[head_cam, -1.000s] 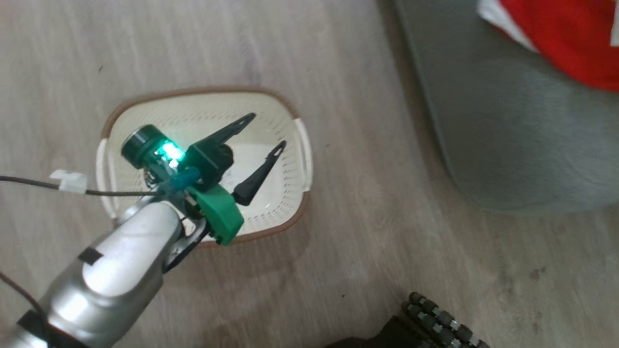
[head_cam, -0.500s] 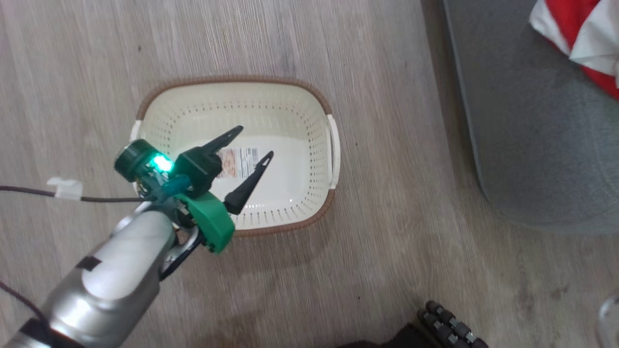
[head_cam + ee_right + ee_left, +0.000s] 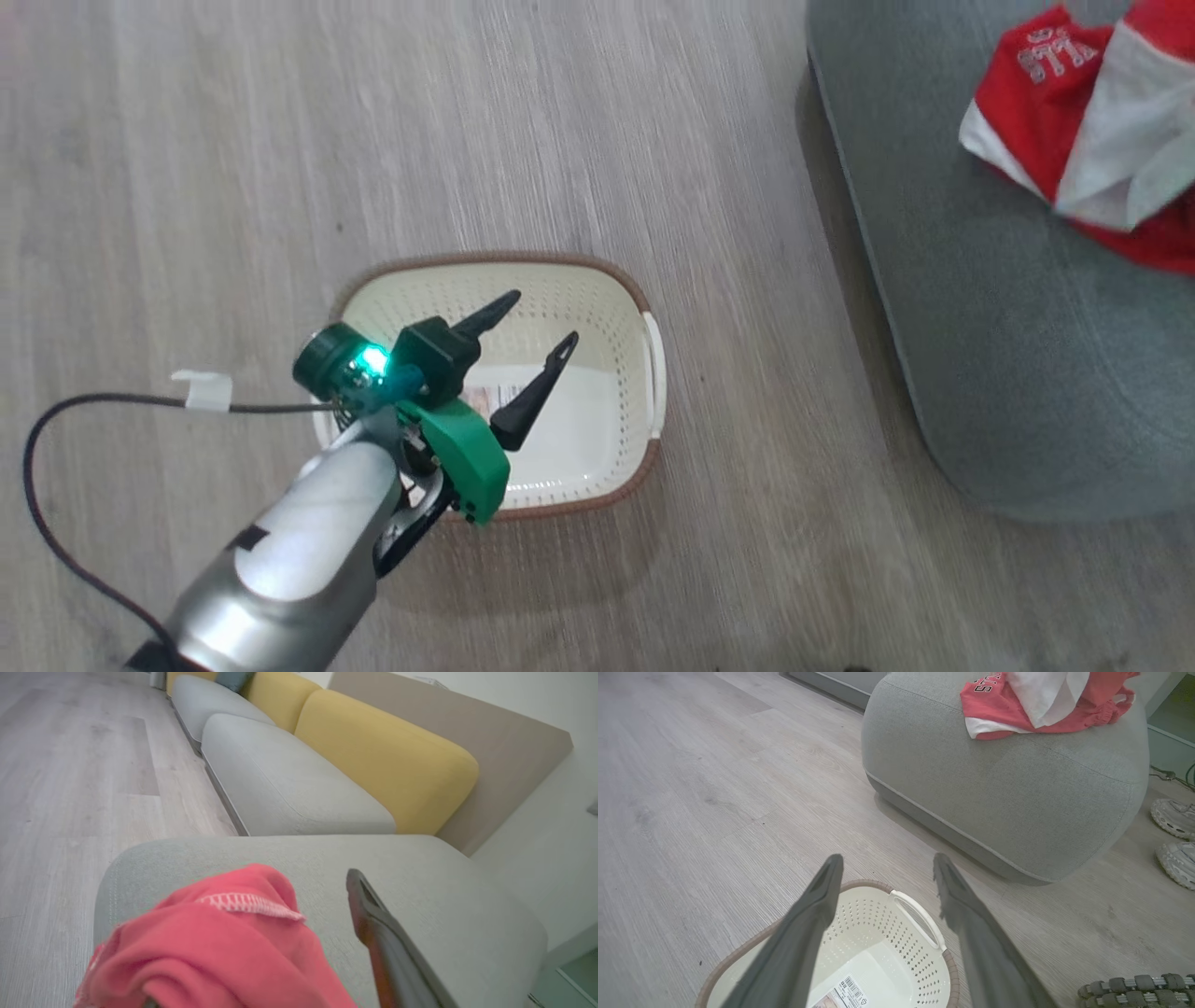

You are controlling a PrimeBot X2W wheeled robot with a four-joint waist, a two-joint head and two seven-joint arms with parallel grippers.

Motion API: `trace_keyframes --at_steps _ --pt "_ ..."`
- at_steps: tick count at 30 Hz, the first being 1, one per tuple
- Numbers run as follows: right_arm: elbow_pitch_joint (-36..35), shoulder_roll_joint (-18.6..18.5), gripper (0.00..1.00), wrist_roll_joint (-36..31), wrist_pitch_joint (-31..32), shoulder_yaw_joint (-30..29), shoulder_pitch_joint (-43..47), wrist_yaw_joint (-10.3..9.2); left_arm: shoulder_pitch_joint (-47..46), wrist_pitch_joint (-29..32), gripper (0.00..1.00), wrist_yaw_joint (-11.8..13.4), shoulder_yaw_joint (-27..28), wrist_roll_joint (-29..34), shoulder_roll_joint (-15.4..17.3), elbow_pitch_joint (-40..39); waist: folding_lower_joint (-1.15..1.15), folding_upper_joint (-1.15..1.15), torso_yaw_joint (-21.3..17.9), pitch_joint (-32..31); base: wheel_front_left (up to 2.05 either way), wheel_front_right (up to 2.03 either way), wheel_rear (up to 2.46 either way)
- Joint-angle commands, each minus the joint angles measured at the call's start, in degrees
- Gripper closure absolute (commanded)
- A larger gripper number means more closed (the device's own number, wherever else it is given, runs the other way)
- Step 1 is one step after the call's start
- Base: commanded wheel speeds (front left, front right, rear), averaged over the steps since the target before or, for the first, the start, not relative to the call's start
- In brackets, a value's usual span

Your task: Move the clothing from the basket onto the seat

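The cream basket (image 3: 597,299) stands on the wood floor, holding just a paper label on its bottom. My left gripper (image 3: 541,319) hangs open above it with nothing between its fingers. In the left wrist view that gripper (image 3: 887,863) points over the basket (image 3: 887,914) toward the grey seat (image 3: 1008,802). The red and white clothing (image 3: 1036,103) lies crumpled on the seat (image 3: 1008,327), with white lettering on one piece (image 3: 994,709). In the right wrist view, my right gripper (image 3: 299,882) is just above the seat (image 3: 420,896). Its jaws stand apart, with red clothing (image 3: 224,942) draped over and hiding its left finger.
A dark cable with a white tag (image 3: 205,387) loops from my left gripper to my left arm. Two pale shoes (image 3: 1176,816) lie right of the seat, and a dark ribbed part (image 3: 1134,987) sits low on the floor. A grey and yellow sofa (image 3: 383,751) stands beyond the seat.
The head camera has shifted, so the basket sits lower in its view and more of the clothing on the seat shows. The left gripper stays open over the basket.
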Motion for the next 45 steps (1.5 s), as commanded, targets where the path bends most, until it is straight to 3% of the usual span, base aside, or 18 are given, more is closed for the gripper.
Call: trace_keyframes --at_steps 1,7,16,20,28,36,45 --pt "-0.56 -2.76 0.00 0.03 0.45 0.46 -0.89 -0.02 -0.12 -0.71 0.00 -0.07 2.41 -0.35 0.47 -0.80 0.01 0.00 1.44 -2.58 0.00 0.00 0.00" --pt "6.70 -6.00 0.00 -2.60 2.87 -2.75 2.20 -0.02 2.07 -0.71 0.00 -0.50 3.91 0.02 -0.28 0.70 0.01 0.00 2.55 -3.71 0.00 0.00 0.00" --pt "11.88 -3.12 0.00 -6.94 3.74 -4.66 8.66 -0.02 3.78 -0.72 0.00 -1.08 4.93 0.59 -1.11 2.34 0.01 0.00 2.66 -4.55 0.00 0.00 0.00" --pt "13.79 -2.52 0.00 -8.76 3.57 -2.64 11.33 -0.02 4.13 -0.72 0.00 -1.26 5.45 0.71 -1.88 3.16 0.01 0.00 2.64 -5.77 0.00 0.00 0.00" --pt "13.97 -0.97 0.00 -7.08 -2.64 4.75 13.84 -0.02 5.75 -0.72 0.00 -1.43 7.20 0.97 -4.06 4.37 0.01 0.00 3.38 -9.14 0.00 0.00 0.00" --pt "6.01 0.12 0.00 -3.94 -2.36 10.28 16.90 -0.02 7.65 -0.72 0.00 -1.51 9.29 1.43 -5.96 5.98 0.01 0.00 5.67 -12.29 0.00 0.00 0.00" --pt "-17.97 3.66 0.00 0.76 6.29 14.47 24.59 -0.02 9.67 -0.72 0.00 -1.56 12.07 2.02 -6.96 7.29 0.01 0.00 8.10 -14.32 0.00 0.00 0.00"
